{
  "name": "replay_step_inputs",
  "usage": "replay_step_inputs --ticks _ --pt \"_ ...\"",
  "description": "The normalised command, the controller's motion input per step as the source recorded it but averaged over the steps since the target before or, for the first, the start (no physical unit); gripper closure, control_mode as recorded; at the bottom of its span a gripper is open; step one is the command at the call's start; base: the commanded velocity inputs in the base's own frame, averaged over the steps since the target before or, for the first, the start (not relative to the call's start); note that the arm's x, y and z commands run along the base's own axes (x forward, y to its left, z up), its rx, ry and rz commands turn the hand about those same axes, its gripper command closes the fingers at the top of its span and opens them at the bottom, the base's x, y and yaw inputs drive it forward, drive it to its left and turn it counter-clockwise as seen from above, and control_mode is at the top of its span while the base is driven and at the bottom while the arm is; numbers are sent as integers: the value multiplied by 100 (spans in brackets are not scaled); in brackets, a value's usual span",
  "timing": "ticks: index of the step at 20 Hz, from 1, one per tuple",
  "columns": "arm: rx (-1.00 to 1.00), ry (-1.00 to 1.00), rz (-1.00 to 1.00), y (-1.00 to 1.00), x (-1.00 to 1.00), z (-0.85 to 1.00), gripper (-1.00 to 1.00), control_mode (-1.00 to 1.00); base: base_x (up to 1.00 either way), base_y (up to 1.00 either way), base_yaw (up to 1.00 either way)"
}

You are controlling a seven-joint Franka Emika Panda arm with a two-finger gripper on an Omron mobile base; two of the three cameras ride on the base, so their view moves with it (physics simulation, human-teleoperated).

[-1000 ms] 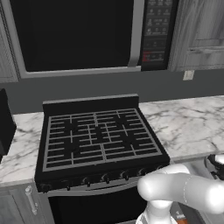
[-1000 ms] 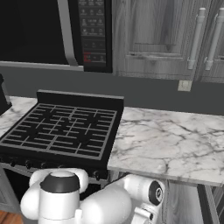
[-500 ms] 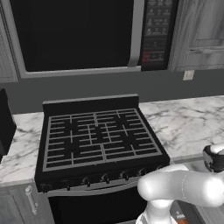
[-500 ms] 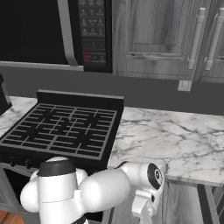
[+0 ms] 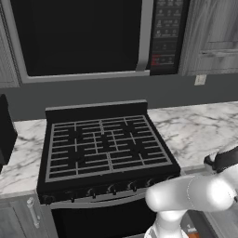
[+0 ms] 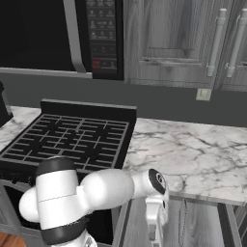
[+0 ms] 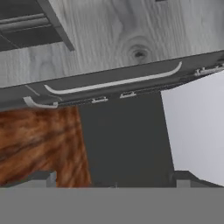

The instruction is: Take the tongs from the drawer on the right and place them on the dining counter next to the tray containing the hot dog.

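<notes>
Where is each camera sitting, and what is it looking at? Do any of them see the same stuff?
Left base view: behind the arm on its left, looking forward and down at the black stove, microwave and marble worktop; the white arm shows at lower right.
Right base view: behind on the right, facing the same stove, microwave and worktop, plus upper cabinets; the arm rises at lower left.
Hand view: on the hand, looking along the gripper, which is open, at a grey wood-grain front with a long handle.
Both base views share the stove, microwave and worktop.
</notes>
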Motion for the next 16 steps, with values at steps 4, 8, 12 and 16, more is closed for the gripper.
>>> replay_step_inputs --ticks 4,8,12,16 --pt "10 0 27 0 4 36 -100 -100 0 0 0" --pt "9 -1 21 0 -1 45 -100 -100 0 0 0" --pt "9 -16 14 0 -17 48 -100 -100 0 0 0" --pt "10 -26 10 0 -27 52 -100 -100 0 0 0"
